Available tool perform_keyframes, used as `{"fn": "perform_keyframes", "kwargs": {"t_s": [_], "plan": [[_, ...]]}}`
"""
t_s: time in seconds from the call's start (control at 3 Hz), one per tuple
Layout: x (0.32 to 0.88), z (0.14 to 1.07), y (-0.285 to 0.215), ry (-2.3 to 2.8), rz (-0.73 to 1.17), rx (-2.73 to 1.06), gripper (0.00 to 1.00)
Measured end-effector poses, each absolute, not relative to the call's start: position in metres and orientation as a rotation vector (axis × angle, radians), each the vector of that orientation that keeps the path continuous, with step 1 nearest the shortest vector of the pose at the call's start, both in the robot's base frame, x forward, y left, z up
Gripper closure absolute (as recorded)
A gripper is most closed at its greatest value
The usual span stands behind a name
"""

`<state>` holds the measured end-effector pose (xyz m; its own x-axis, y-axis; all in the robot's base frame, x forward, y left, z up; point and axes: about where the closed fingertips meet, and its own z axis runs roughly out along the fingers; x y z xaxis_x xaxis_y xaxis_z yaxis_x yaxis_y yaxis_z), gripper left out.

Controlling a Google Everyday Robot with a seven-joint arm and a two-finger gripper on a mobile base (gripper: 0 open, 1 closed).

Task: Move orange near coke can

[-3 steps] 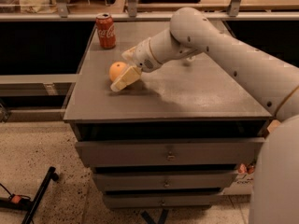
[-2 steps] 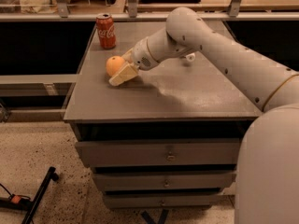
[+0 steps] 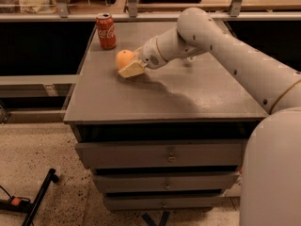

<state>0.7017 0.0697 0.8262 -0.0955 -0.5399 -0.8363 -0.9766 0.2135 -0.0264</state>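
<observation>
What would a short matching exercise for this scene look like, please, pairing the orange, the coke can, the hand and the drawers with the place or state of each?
Things:
1. orange
2. coke can
3. hand
4. drawers

Places or states:
A. standing upright at a far corner of the cabinet top
B. shut, stacked below the top
C. gripped between two fingers, apart from the can and nearer the camera
D. closed on the fruit, over the picture-left part of the top

Pairs: 1-C, 2-A, 3-D, 4-B
</observation>
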Motion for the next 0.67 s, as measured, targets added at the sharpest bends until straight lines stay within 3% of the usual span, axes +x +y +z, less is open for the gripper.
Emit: {"fn": "perform_keyframes", "kwargs": {"t_s": [0.33,0.67], "plan": [[0.700,0.855,0.044,1.709,0.733,-1.347,1.00],[0.697,0.901,0.001,1.677,0.662,-1.264,1.00]]}}
